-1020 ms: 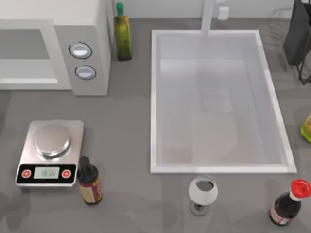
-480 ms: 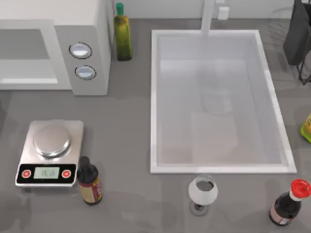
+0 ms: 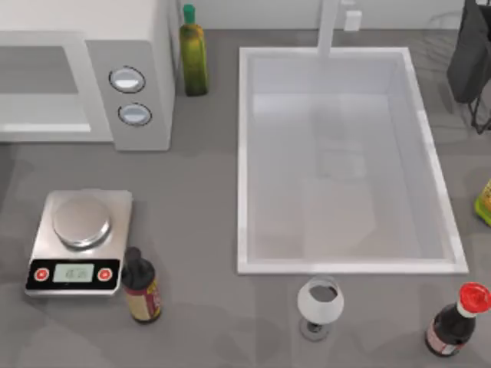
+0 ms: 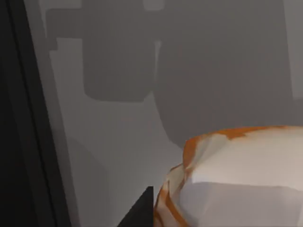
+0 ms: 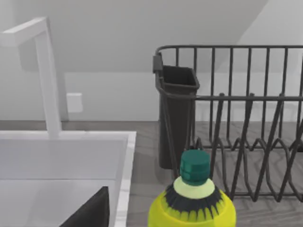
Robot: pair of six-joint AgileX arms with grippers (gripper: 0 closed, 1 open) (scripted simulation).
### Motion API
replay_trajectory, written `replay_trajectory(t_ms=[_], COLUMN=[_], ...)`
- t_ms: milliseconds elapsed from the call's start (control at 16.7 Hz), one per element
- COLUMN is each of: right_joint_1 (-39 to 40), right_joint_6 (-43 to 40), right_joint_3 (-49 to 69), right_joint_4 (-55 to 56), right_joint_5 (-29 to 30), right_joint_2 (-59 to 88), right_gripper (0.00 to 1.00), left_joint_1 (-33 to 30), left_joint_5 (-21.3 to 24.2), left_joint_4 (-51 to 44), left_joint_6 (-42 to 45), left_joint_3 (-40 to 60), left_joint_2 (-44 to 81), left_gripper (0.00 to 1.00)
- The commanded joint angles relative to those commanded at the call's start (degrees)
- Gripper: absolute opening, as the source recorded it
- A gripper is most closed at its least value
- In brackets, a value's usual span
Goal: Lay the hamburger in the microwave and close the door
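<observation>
The microwave [image 3: 84, 73] sits at the counter's far-left corner, rigid and heavy. In the left wrist view the hamburger [image 4: 236, 179] lies close to the camera over the grey counter, not yet inside; soft and light, best held gently at the bun's sides. Finger state: cannot tell. No legible writing.

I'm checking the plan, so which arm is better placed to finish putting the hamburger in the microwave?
Probably the left: its wrist view has the hamburger close up over the grey counter. The right wrist view faces a yellow bottle and dish rack.
</observation>
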Motion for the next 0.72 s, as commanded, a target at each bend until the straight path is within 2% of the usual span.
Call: replay_trajectory(t_ms=[540,720], right_joint_1=[0.0,0.0], right_joint_6=[0.0,0.0], right_joint_3=[0.0,0.0], right_joint_4=[0.0,0.0], right_joint_5=[0.0,0.0], right_joint_2=[0.0,0.0], right_gripper=[1.00,1.00], left_joint_1=[-4.1,-4.9], left_joint_5=[4.7,6.7], left_joint_4=[58.5,74.4], left_joint_6=[-11.0,-14.7], left_joint_3=[-3.0,-4.3], left_joint_2=[17.1,22.1], left_gripper=[0.00,0.00])
